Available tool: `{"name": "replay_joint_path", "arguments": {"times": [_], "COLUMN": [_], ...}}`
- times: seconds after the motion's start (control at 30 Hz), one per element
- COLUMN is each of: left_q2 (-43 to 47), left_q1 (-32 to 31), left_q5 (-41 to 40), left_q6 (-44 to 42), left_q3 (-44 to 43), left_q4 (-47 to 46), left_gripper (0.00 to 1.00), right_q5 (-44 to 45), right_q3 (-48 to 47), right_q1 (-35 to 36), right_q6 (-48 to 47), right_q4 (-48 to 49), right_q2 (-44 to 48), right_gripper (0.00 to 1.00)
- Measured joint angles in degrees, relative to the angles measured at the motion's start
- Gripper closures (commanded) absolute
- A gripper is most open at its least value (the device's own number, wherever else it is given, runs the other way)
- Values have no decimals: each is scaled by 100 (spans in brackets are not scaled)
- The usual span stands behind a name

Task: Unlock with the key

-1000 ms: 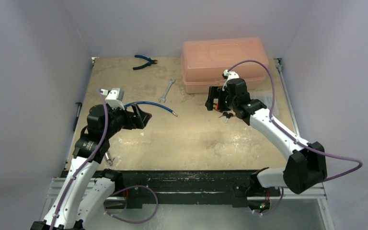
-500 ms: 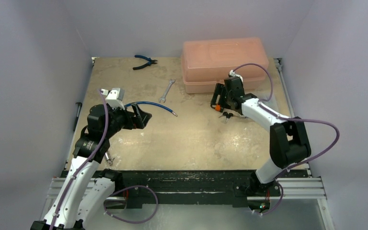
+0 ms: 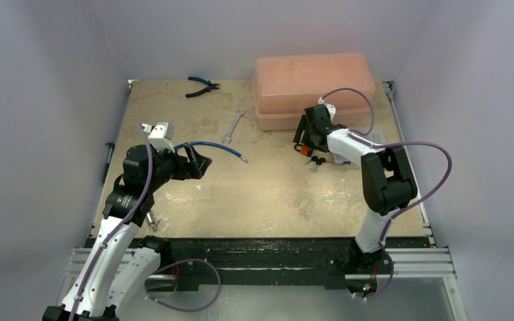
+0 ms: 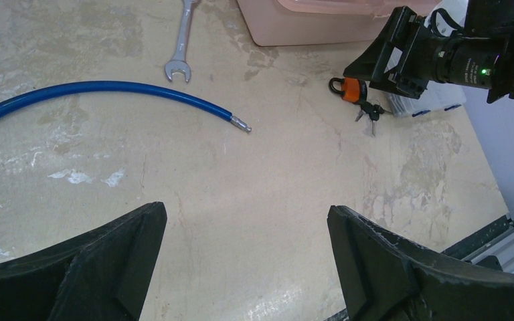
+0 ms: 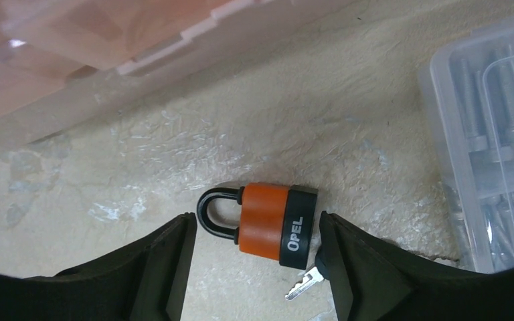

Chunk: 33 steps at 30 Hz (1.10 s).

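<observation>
On the far right part of the table, just in front of the pink toolbox, the padlock is lying flat. The top view is giving only an orange speck under the right arm. The right wrist view is showing the lettered black base, and a silver key just beside it, its head hidden.

The padlock's long axis is running across the table, with the shackle pointing toward the left side and the base toward the clear screw case.

The right gripper is straddling the padlock end to end, one finger at the shackle and one at the base. Whether they are pinching it, I cannot tell.

The left gripper is hanging released, well apart, near the blue hose.

The toolbox and the case are hemming in the padlock's far and right sides, while bare tabletop is lying open toward the near edge and the left.
</observation>
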State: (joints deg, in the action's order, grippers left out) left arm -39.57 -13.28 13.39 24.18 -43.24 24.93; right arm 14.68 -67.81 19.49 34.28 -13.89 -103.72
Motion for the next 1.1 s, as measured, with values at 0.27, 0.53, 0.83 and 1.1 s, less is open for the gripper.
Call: {"name": "replay_joint_path", "arguments": {"times": [0.27, 0.53, 0.83, 1.1], "left_q2": [-13, -11, 0, 37], "left_q1": [0, 0, 0, 0], "left_q5": [-37, -72, -116, -131], "left_q6": [0, 0, 0, 0], "left_q3": [0, 0, 0, 0], "left_q4": [0, 0, 2, 13], "left_gripper": [2, 2, 2, 2], "right_q5": [50, 42, 68, 160], "right_q3": [-2, -2, -37, 35], "right_q1": [0, 0, 0, 0], "right_q6": [140, 184, 179, 608], "right_q4": [-76, -133, -181, -468], "right_q2": [-212, -391, -424, -238], "right_gripper": [34, 48, 71, 100]}}
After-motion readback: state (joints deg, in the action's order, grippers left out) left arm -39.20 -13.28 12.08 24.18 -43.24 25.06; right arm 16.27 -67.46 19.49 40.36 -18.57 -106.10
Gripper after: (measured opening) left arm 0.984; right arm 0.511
